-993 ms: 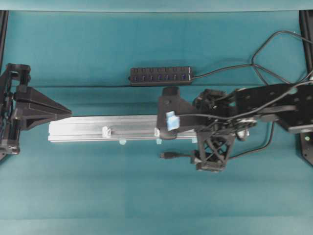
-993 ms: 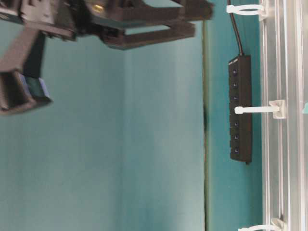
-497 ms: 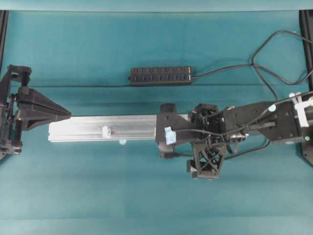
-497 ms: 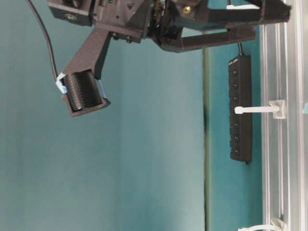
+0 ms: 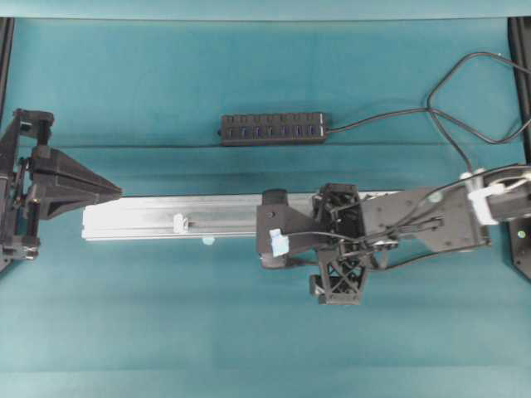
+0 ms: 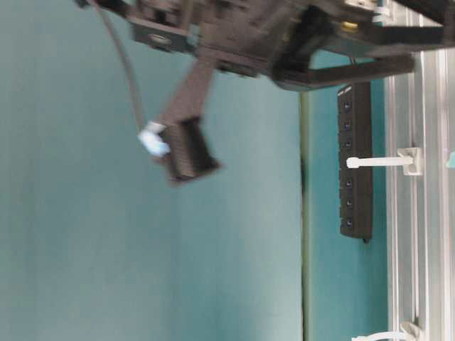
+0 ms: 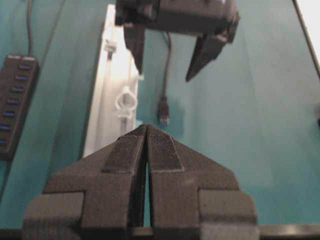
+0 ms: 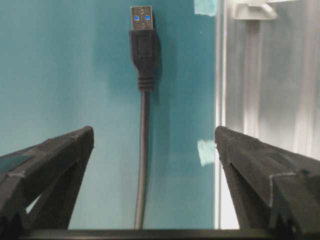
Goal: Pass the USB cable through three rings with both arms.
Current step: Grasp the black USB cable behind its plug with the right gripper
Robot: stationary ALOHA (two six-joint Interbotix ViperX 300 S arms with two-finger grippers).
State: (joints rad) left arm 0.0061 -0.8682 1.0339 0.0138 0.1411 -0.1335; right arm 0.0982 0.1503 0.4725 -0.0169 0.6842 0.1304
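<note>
The USB cable [image 8: 143, 150] lies on the mat just beside the aluminium rail [image 8: 260, 100], its long axis parallel to it, plug pointing left toward the distant, shut and empty left gripper [image 7: 146, 145]. The right gripper [image 8: 152, 150] straddles it, jaws wide, seemingly holding nothing yet.

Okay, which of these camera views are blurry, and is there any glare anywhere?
Table-level view: the right gripper is smeared by motion blur, while the USB hub behind stays sharp. Left wrist view: the aluminium rail is blown out by glare, and the open right gripper looks soft. Right wrist view: the USB plug is crisp.
</note>
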